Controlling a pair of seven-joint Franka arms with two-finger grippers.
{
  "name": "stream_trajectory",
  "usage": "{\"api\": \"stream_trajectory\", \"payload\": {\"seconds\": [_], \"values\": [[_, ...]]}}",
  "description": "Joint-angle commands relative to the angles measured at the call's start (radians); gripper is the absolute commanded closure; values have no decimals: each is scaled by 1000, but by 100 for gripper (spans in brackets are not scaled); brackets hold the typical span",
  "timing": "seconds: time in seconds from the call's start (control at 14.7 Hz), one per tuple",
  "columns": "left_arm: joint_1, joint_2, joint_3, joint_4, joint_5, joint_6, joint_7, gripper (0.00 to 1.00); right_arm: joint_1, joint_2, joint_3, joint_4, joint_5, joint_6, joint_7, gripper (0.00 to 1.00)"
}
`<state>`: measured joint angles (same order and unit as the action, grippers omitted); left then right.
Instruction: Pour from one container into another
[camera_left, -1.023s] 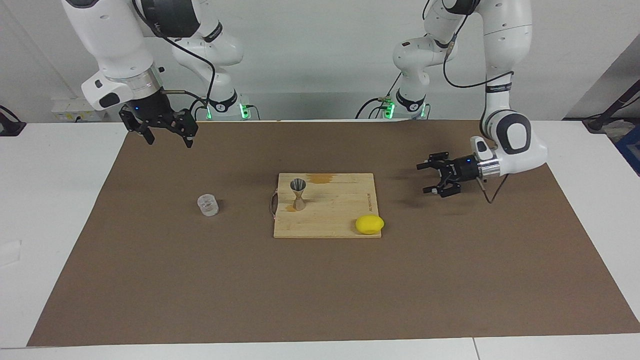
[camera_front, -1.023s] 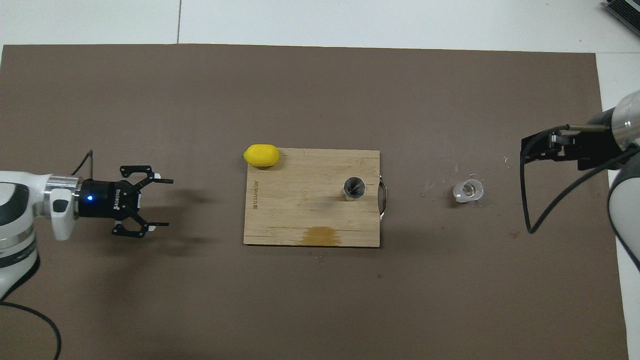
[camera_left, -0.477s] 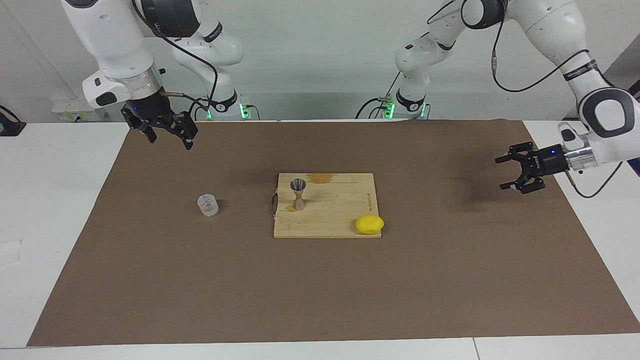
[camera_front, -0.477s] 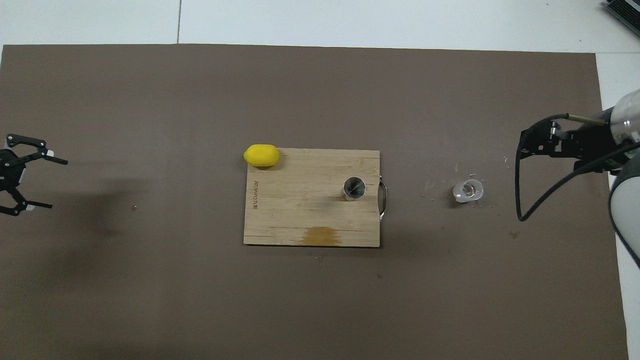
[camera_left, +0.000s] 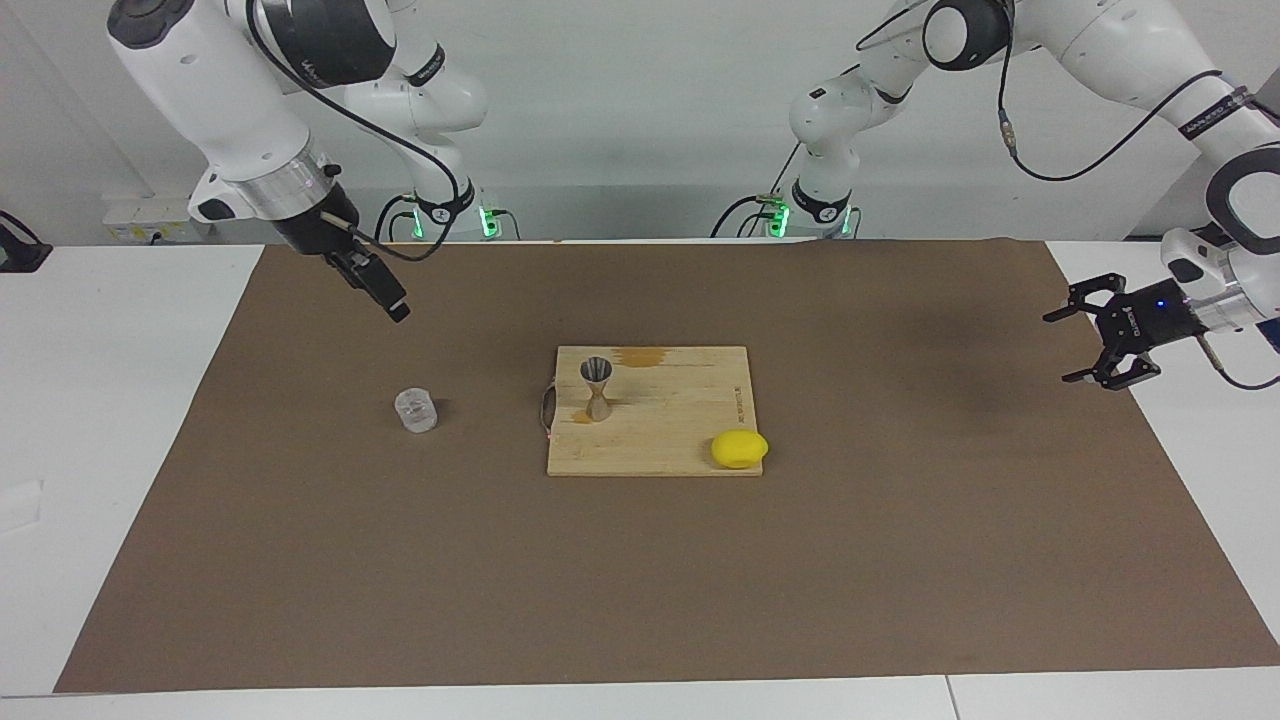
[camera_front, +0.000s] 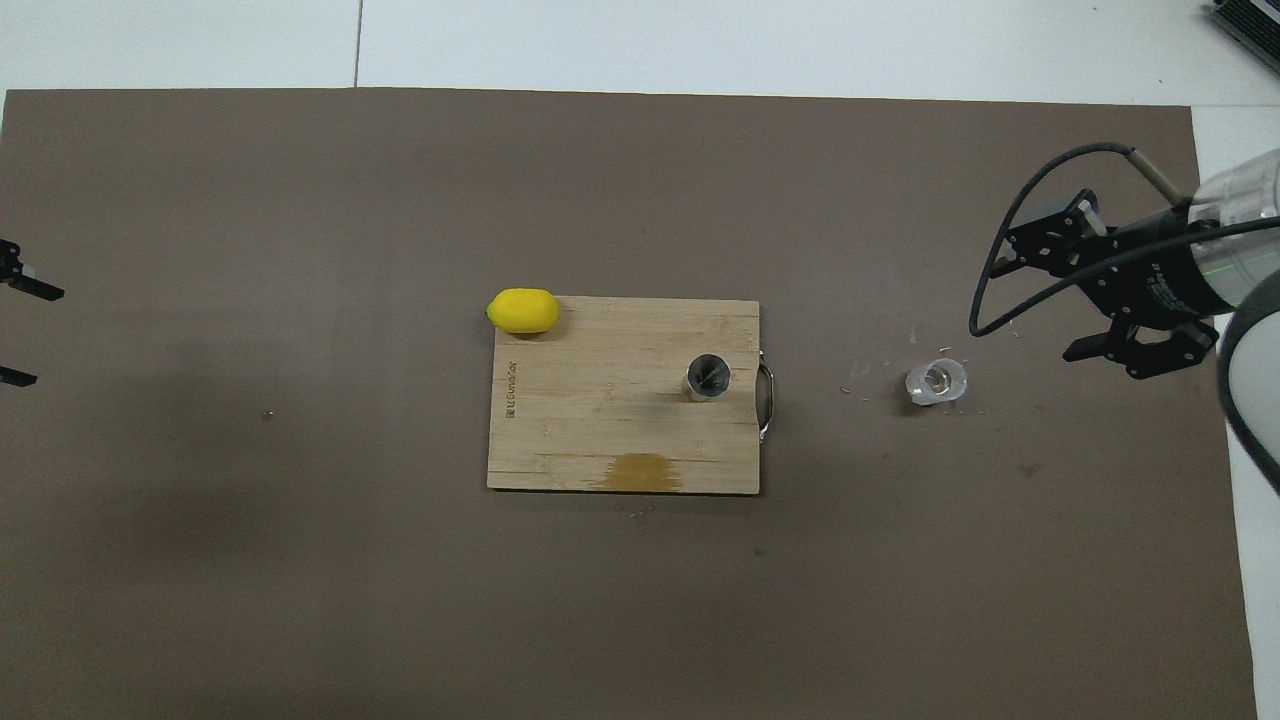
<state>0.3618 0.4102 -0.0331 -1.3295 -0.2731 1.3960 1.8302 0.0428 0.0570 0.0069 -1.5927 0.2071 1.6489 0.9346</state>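
Observation:
The clear glass tumbler (camera_left: 416, 411) stands upright on the brown mat toward the right arm's end; it also shows in the overhead view (camera_front: 937, 382). The silver hourglass jigger (camera_left: 597, 388) stands upright on the wooden cutting board (camera_left: 680, 430), at the board's handle end (camera_front: 708, 376). My right gripper (camera_front: 1040, 300) is open and empty, raised over the mat beside the tumbler, apart from it; the facing view shows it edge-on (camera_left: 395, 308). My left gripper (camera_left: 1058, 348) is open and empty over the mat's edge at the left arm's end (camera_front: 35, 335).
A yellow lemon (camera_left: 739, 448) lies at the board's corner farthest from the robots, toward the left arm's end (camera_front: 523, 310). A brownish stain (camera_front: 640, 472) marks the board's edge nearest the robots. The brown mat (camera_left: 900, 560) covers the white table.
My left gripper has drawn away from the board to the mat's edge at its own end. My right gripper has turned and moved a little closer to the tumbler. Tumbler, jigger and lemon have not moved.

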Motion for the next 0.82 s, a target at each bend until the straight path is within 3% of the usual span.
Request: {"api": "stream_trajectory", "payload": {"seconds": [0.0,0.41,0.48,0.75], "values": [[-76,-71,9,16,92,-22,-258,0,-32,33,7,2,75,51,195,3],[-205,-192,-2,-5,207,-38,-944,0,-116,122,7,13,238,84,366,4],[-224,-206,-4,-26,224,-37,-1048,0,-127,141,7,13,253,88,368,11],[-244,-257,-5,-126,224,-31,-1377,0,-195,185,8,2,279,83,365,8]]}}
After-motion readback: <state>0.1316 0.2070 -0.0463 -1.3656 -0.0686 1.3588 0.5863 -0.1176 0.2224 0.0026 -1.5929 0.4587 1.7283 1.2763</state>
